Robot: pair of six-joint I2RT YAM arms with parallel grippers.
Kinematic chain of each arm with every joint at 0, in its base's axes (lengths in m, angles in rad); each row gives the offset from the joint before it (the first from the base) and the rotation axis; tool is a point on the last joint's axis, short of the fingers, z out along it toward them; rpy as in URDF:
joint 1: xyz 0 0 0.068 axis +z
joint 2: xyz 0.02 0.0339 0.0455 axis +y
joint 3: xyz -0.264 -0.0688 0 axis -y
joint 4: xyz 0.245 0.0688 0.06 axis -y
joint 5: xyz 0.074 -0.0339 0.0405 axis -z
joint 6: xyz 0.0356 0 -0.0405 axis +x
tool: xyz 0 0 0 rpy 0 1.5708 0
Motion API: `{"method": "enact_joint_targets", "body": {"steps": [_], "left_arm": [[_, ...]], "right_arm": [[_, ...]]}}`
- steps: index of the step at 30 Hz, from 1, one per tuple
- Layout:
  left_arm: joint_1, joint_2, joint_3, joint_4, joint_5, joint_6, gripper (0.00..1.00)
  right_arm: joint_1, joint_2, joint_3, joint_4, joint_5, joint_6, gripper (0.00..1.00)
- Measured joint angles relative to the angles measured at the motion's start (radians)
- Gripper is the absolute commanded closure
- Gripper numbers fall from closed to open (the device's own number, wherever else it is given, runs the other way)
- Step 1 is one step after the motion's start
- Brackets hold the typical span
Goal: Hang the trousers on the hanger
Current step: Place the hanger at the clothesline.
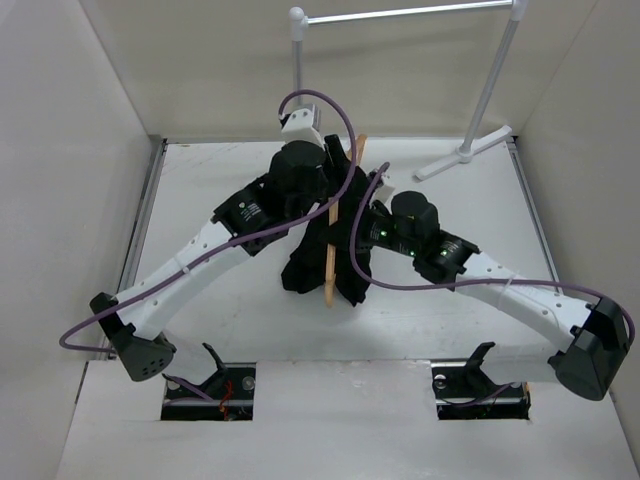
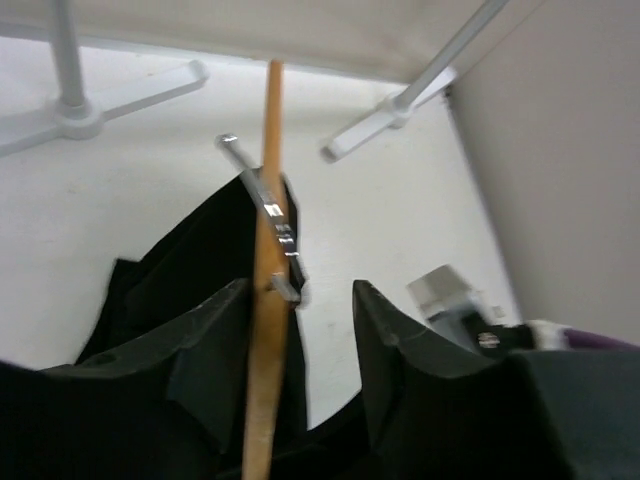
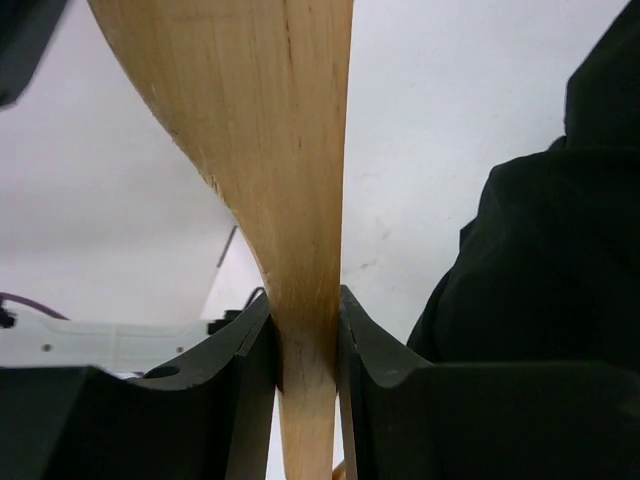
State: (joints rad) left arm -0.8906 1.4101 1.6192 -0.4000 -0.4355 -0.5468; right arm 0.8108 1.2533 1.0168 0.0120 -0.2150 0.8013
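Hanger (image 1: 330, 262) held edge-on over mid-bench (image 1: 230, 320), trousers (image 1: 303, 268) bunched on both sides of it. Right end effector (image 3: 307, 312) clamped on the wood, no gap either side. Left end effector (image 2: 300, 292) partly open, straddling the hanger by the metal hook (image 2: 283, 232), gripping nothing.

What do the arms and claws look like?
The left arm and right arm have white links, black joints and purple cables; small green lights dot the right one. The left claw and right claw have matte black, wedge-shaped fingers.
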Motion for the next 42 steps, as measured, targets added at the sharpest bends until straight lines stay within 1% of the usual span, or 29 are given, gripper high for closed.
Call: {"method": "enact_joint_targets", "body": {"steps": [4,5,6,7,10,15,19,22,25,29,33,37,42], "left_arm": [[0.008,-0.013,0.026,0.038,0.027,-0.004,0.30],[0.011,-0.019,0.038,0.042,0.037,-0.003,0.20],[0.016,-0.024,0.049,0.046,0.045,-0.002,0.05],[0.019,-0.031,0.062,0.053,0.054,0.004,0.00],[0.028,-0.065,0.093,0.070,0.072,0.017,0.00],[0.040,-0.180,0.108,0.090,0.082,0.062,0.00],[0.117,-0.293,0.088,0.106,0.048,0.084,0.00],[0.212,-0.392,-0.022,0.096,0.009,0.071,0.00],[0.277,-0.460,-0.159,0.070,0.008,0.031,0.00],[0.348,-0.485,-0.369,0.021,0.052,-0.037,0.00],[0.399,-0.470,-0.548,-0.023,0.115,-0.087,0.00],[0.424,-0.484,-0.635,-0.043,0.157,-0.116,0.00],[0.433,-0.513,-0.678,-0.022,0.195,-0.136,0.00]], "right_arm": [[-0.023,0.000,0.001,0.013,-0.037,0.060,0.90],[-0.031,0.000,0.003,0.016,-0.048,0.072,0.90],[-0.042,0.000,0.005,0.018,-0.057,0.084,0.91],[-0.051,0.000,0.010,0.018,-0.066,0.093,0.91],[-0.083,0.000,0.034,0.019,-0.086,0.115,0.91],[-0.139,0.017,0.099,0.027,-0.112,0.137,0.91],[-0.205,0.067,0.198,0.026,-0.145,0.153,0.91],[-0.282,0.126,0.304,0.027,-0.168,0.174,0.91],[-0.373,0.200,0.416,0.044,-0.174,0.200,0.91],[-0.478,0.303,0.546,0.070,-0.172,0.231,0.91],[-0.561,0.411,0.657,0.077,-0.163,0.268,0.91],[-0.613,0.521,0.755,0.071,-0.159,0.297,0.91],[-0.640,0.628,0.846,0.058,-0.159,0.318,0.91]]}}
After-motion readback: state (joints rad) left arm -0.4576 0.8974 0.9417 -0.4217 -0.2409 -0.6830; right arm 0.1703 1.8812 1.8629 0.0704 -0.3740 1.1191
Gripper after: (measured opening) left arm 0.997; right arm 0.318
